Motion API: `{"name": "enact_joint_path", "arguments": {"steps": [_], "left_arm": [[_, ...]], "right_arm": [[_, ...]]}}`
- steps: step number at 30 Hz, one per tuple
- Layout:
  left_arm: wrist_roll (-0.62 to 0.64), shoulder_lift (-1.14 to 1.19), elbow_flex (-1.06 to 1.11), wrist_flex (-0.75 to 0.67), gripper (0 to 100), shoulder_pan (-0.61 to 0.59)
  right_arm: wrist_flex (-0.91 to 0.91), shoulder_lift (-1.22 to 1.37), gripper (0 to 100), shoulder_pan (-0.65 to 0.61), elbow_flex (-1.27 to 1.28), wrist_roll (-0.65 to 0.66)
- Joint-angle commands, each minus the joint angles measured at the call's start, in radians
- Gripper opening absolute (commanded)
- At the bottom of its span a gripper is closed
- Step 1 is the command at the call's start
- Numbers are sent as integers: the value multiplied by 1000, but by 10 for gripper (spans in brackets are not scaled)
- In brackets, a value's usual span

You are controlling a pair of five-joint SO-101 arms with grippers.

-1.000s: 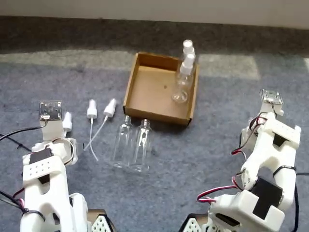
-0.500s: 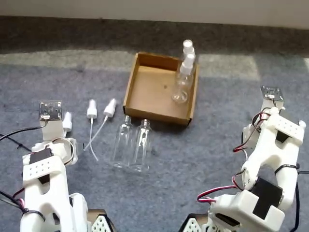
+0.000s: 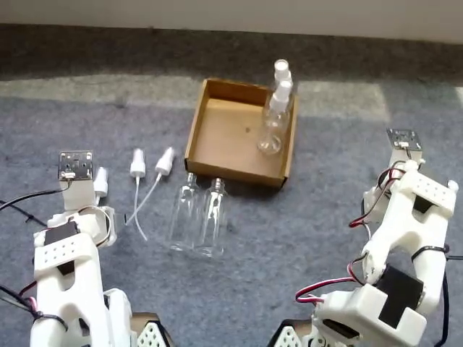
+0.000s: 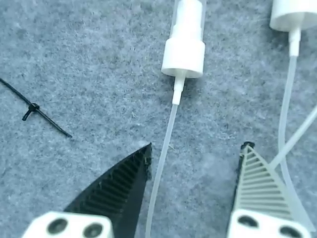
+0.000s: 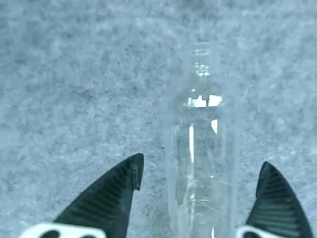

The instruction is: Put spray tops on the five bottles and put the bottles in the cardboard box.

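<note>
The cardboard box (image 3: 206, 123) sits at the far middle of the carpet, and two bottles with spray tops (image 3: 275, 116) stand in its right side. Two clear bottles without tops (image 3: 197, 213) lie side by side just in front of the box. Left of them lie two loose spray tops (image 3: 150, 163). My left gripper (image 4: 197, 146) is open above the carpet, with the thin tube of a third spray top (image 4: 184, 47) running between its fingers. My right gripper (image 5: 202, 159) is open around a clear topless bottle (image 5: 203, 124) lying on the carpet.
A black cable tie (image 4: 39, 111) lies on the carpet near the left gripper. Another spray top's tube (image 4: 285, 124) passes by the pale finger (image 4: 257, 183). The left arm (image 3: 69, 238) and right arm (image 3: 405, 217) stand at the near corners, with grey carpet between them.
The right arm's wrist has shifted slightly toward the far side. The left arm, bottles and spray tops have not moved.
</note>
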Motion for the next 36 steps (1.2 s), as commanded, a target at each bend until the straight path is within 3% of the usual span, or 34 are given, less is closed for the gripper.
{"name": "enact_joint_path", "arguments": {"steps": [1, 8, 19, 30, 36], "left_arm": [[-2, 1, -5, -14, 260, 18], [-2, 1, -5, -14, 260, 16], [-2, 1, -5, -14, 260, 16], [-2, 1, -5, -14, 260, 16], [-2, 1, -5, -14, 260, 16]], "right_arm": [[8, -4, 309, -27, -70, 9], [7, 13, 309, -65, -194, 31], [8, 358, 309, -2, -400, 66], [8, 398, 307, -7, -418, 107], [8, 400, 151, 1, -414, 109]]}}
